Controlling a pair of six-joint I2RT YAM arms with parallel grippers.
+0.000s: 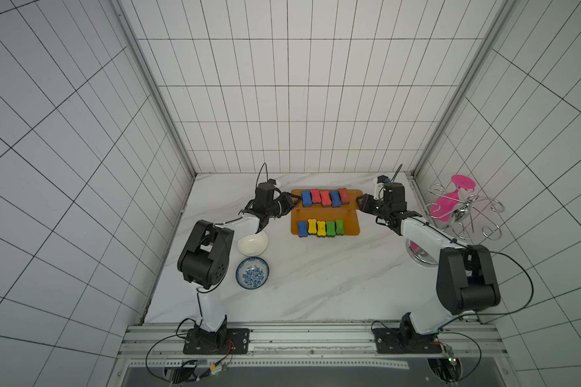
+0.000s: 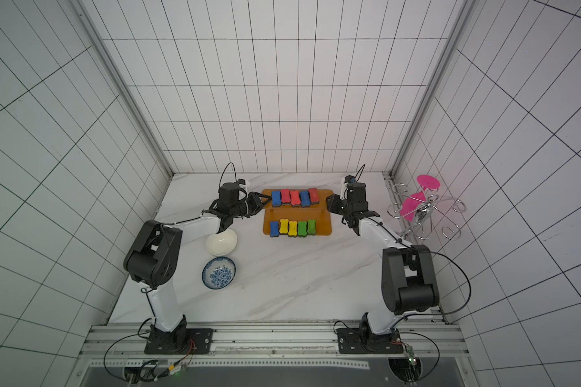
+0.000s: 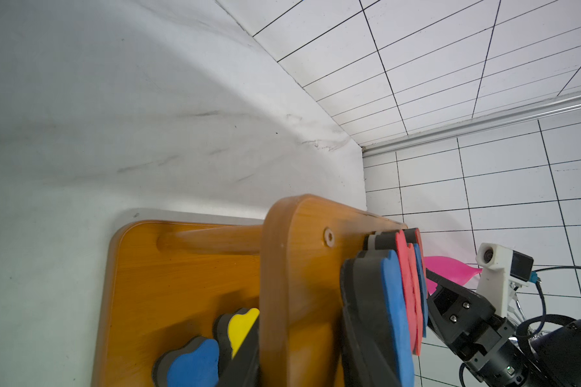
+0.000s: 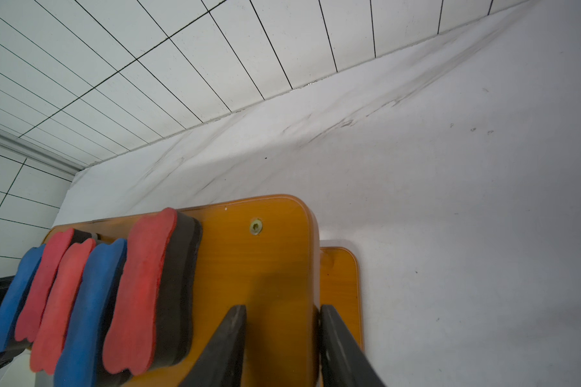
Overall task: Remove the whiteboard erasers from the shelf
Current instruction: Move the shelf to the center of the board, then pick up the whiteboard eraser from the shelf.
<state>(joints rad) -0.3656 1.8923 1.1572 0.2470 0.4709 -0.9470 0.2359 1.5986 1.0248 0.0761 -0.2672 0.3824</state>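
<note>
Left gripper (image 1: 295,200) straddles one end of the translucent orange two-tier plastic shelf (image 1: 351,222), grip unclear, right gripper (image 4: 282,311) part-open opposite, all ten bone-shaped foam whiteboard erasers (image 1: 321,228) unremoved.

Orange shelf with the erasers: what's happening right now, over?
Left gripper and right gripper astride opposite ends of the shelf, top board; grip unclear. All ten erasers aboard. White bowl, patterned bowl, wire rack aside.

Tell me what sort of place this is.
Probably a robot test cell, not a real kitchen: white tiled walls box in a marble-look tabletop, the left arm and right arm bolt onto an aluminium rail, and an orange shelf of whiteboard erasers sits staged between them.
</note>
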